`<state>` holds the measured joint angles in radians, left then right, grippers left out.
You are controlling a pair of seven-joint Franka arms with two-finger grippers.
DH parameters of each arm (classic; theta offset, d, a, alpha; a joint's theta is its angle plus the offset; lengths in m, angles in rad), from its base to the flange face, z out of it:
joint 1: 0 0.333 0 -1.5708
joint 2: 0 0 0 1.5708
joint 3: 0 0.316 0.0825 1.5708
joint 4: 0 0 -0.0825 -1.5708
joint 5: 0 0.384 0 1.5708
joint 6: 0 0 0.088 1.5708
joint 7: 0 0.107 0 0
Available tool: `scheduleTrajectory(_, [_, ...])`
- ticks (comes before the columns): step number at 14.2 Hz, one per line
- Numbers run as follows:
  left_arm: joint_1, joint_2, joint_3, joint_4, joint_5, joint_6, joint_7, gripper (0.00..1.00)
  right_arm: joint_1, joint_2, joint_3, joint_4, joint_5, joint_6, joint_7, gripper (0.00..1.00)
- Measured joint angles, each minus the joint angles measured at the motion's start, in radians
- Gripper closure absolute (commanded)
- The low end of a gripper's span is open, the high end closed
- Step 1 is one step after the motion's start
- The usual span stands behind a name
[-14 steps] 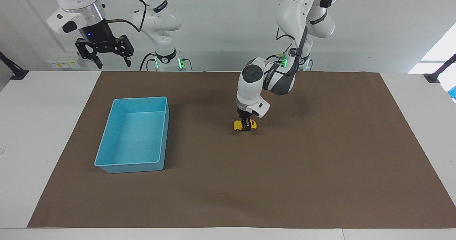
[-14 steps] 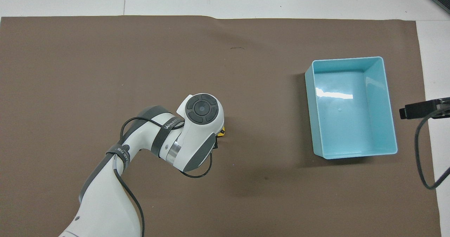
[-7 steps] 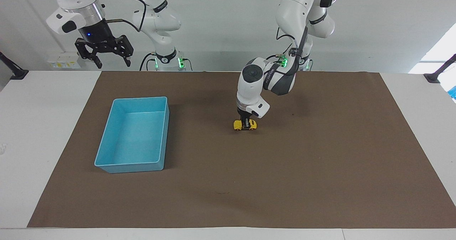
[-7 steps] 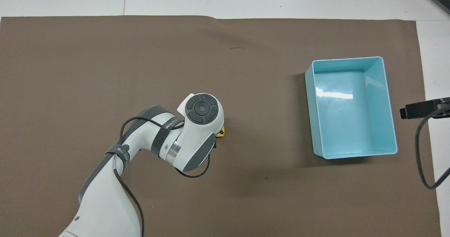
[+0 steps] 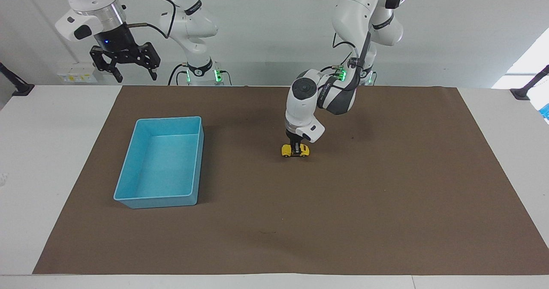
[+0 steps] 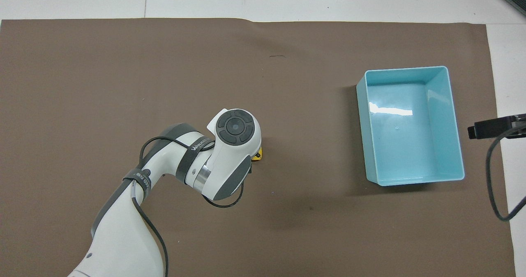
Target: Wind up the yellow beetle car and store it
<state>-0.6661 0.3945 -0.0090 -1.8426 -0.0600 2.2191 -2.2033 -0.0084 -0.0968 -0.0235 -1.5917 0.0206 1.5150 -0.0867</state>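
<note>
Gripping the yellow beetle car (image 5: 295, 150) from straight above, the left gripper (image 5: 294, 149) has its fingers closed across the car's middle while the wheels sit on the brown mat (image 5: 386, 203), about mid-table and well apart from the blue bin (image 5: 159, 164). The step in hand looks like the wind-up itself: dragging the car backward along its own length with the wheels pressed to the mat. Doing it well probably means keeping steady downward pressure so the wheels roll rather than skid, pulling in line with the body, and holding the grip square so the small rounded shell does not twist out.

Room is generous. Bare mat lies all around the car, toward both ends of the table, with no edge close. The bin stands toward the right arm's end, its open top unobstructed for the later drop.

The right gripper (image 5: 125, 61) waits with fingers spread wide, raised near its own base, above the table's edge.
</note>
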Motion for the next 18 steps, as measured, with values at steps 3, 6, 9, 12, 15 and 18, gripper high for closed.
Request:
scheduleTrajectory(3, [0.029, -0.012, 0.001, -0.016, -0.001, -0.013, 0.002, 0.85, 0.000, 0.000, 0.000, 0.000, 0.000, 0.000, 0.000, 0.00])
scheduleTrajectory(6, [0.070, -0.029, 0.002, -0.039, -0.005, -0.022, 0.006, 0.81, 0.000, 0.000, 0.000, 0.000, 0.000, 0.000, 0.000, 0.00])
scheduleTrajectory(9, [0.108, -0.045, 0.002, -0.060, -0.006, -0.034, 0.013, 0.78, 0.000, 0.000, 0.000, 0.000, 0.000, 0.000, 0.000, 0.00])
scheduleTrajectory(12, [0.127, -0.054, 0.003, -0.074, -0.006, -0.037, 0.020, 0.77, 0.000, 0.000, 0.000, 0.000, 0.000, 0.000, 0.000, 0.00])
scheduleTrajectory(15, [0.136, -0.056, 0.003, -0.075, -0.006, -0.043, 0.022, 0.65, 0.000, 0.000, 0.000, 0.000, 0.000, 0.000, 0.000, 0.00])
scheduleTrajectory(18, [0.137, -0.055, 0.007, -0.076, -0.003, -0.042, 0.027, 0.00, -0.001, 0.000, -0.001, 0.000, 0.000, 0.000, 0.000, 0.00])
